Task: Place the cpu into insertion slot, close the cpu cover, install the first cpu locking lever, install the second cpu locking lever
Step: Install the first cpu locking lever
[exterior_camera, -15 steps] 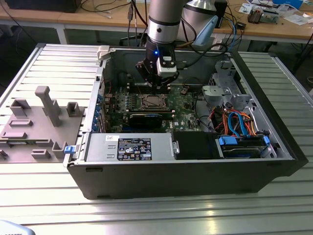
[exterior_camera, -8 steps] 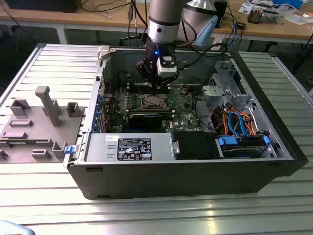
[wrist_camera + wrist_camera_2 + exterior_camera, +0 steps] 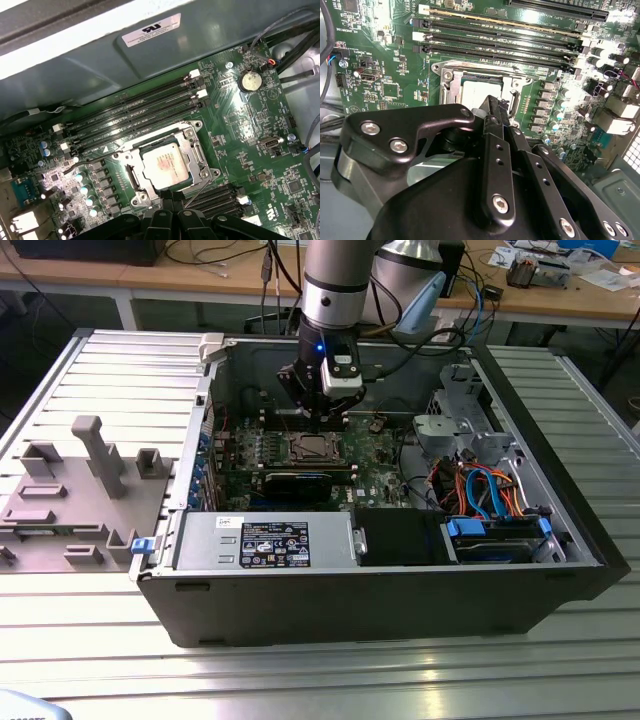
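Note:
On the green motherboard (image 3: 250, 145), the cpu (image 3: 165, 165) lies flat in the insertion slot (image 3: 131, 181) with its silver-grey top showing. The cpu cover (image 3: 199, 150) lies down around it as a silver frame. A thin wire locking lever (image 3: 202, 189) slants from the socket's corner toward my fingertips. My gripper (image 3: 175, 214) hovers just at the socket's edge with its black fingers (image 3: 492, 150) pressed together and nothing visible between them. In the second wrist view the gripper (image 3: 496, 104) hides part of the cpu (image 3: 477, 90). In the exterior view the gripper (image 3: 322, 420) hangs just above the socket (image 3: 313, 448).
The board sits inside an open computer case (image 3: 400, 600). Long black memory slots (image 3: 135, 112) run beside the socket, and a round coin battery (image 3: 250, 81) lies further off. The power supply (image 3: 265, 540) and cable bundles (image 3: 480, 485) fill the case near the exterior view's front and right.

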### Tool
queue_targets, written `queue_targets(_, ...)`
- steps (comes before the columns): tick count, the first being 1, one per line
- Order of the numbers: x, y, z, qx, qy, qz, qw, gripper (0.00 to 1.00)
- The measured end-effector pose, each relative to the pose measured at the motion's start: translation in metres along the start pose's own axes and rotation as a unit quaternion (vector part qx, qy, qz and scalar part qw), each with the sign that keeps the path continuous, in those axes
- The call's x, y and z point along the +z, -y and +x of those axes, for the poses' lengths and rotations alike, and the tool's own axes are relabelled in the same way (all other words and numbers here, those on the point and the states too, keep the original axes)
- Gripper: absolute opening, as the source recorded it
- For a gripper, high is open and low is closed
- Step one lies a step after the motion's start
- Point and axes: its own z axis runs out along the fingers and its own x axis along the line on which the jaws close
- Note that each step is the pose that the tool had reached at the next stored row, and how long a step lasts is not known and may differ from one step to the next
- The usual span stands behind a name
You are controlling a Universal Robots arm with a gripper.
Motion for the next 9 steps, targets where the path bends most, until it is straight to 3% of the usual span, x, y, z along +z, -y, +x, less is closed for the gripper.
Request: queue_targets(9, 0.0, 0.0, 0.0, -0.004, 0.0003, 0.0001, 0.99999, 0.11)
